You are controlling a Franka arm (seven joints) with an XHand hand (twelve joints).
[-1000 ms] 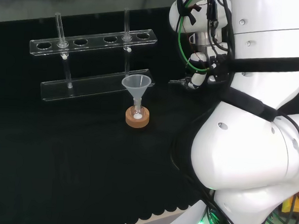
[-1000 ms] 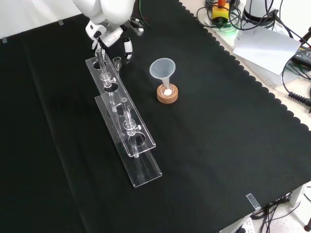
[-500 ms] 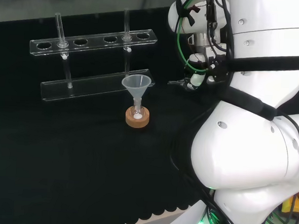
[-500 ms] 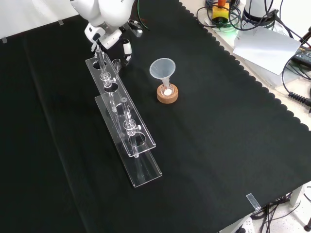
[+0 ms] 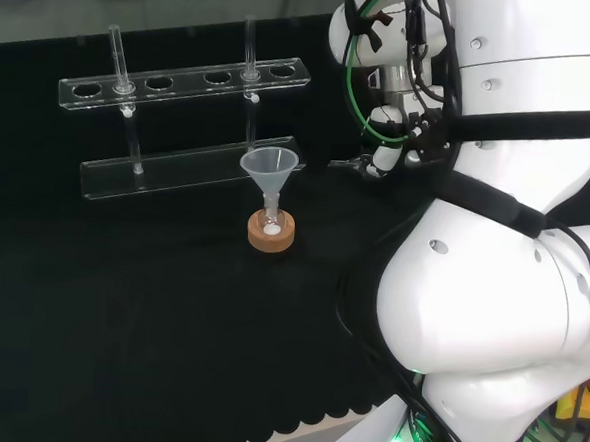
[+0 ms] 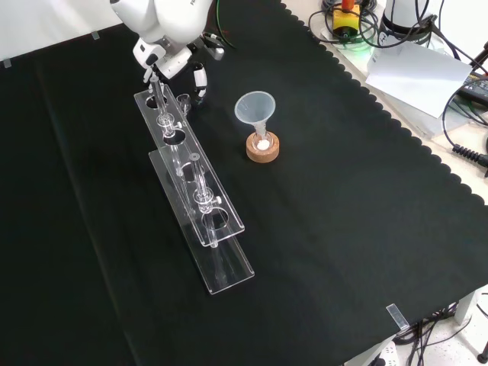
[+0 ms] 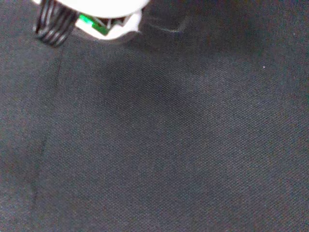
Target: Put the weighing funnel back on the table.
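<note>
Weighing funnel (image 6: 183, 99): one, pinched by hand (image 6: 199, 76); one funnel (image 6: 255, 107); two posts (image 5: 116, 55) in rack (image 5: 183, 78).

Even light, soft shadow on cloth (image 7: 231, 169)

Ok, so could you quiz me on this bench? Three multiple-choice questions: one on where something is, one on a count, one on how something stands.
1. Where does the funnel have its stem?
A in a small flask on a cork ring
B in a tall beaker
C in a metal clamp

2. How many tubes stand in the clear rack?
A none
B two
C five

3. How does the funnel stand?
A on its side
B mouth down
C upright, mouth up

Answers:
1 A: the front view shows the stem going down into the flask on the ring.
2 A: the head view shows only the rack's two support posts, and its holes are empty.
3 C: the head and front views both show its wide mouth on top.
</note>
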